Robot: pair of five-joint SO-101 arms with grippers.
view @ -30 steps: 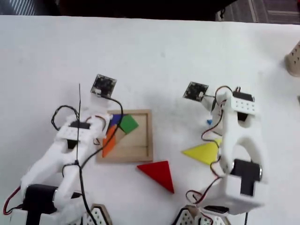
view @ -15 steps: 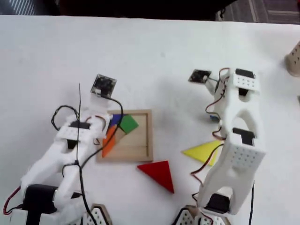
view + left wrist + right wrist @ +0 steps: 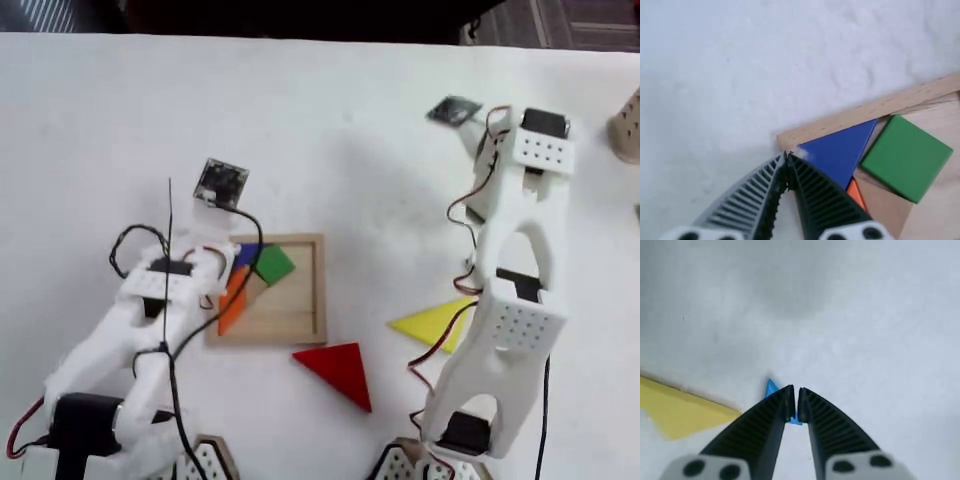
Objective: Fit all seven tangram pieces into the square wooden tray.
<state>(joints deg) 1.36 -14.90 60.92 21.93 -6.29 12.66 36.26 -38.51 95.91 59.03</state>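
One pale-blue piece [image 3: 771, 388] half-hidden in end effector [image 3: 794, 393]

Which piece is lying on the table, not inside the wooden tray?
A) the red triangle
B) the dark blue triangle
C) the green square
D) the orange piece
A: the red triangle lies on the white table, apart from the tray. The green square, the orange piece and the dark blue triangle all sit inside the tray.
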